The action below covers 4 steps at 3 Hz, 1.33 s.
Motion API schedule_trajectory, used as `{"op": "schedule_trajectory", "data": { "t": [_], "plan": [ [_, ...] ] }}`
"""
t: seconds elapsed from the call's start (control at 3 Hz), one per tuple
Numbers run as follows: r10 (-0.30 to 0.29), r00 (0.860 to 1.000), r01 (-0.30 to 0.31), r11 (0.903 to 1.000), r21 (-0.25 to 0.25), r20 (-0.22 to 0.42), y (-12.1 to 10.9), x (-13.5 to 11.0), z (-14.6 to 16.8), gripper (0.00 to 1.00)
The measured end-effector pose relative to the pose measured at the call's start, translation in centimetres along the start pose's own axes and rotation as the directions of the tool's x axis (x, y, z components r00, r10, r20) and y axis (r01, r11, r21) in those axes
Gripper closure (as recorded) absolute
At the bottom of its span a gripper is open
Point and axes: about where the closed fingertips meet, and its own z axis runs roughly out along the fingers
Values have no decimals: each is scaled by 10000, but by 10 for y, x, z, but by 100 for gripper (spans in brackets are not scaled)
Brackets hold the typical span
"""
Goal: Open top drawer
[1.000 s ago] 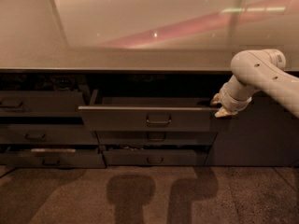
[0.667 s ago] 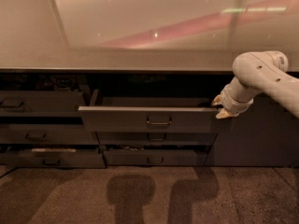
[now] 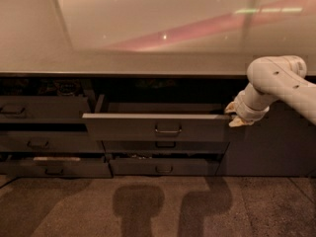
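My gripper (image 3: 239, 116) sits at the right end of the top drawer (image 3: 128, 127), by its upper corner, just under the counter's (image 3: 148, 63) front edge. I cannot tell if it is open or closed. The drawer stands partly out, its long axis running left from the gripper, with the handle (image 3: 168, 130) well to the left. I judge any further pull should go straight out from the cabinet.

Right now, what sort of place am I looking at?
Probably a kitchen or break-room counter: a long pale countertop with banks of dark grey drawers beneath it, and the top drawer pulled out. The gripper sits at that drawer's right end.
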Motion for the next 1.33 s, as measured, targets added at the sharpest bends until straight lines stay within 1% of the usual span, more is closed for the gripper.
{"op": "schedule_trajectory", "data": {
  "t": [0.33,1.0,1.33],
  "plan": [
    [-45,10000,45,10000,5,16,6,0,-1,100],
    [-45,10000,45,10000,5,16,5,0,-3,100],
    [-111,9999,114,9984,545,-66,9,-12,-43,100]
  ]
}}
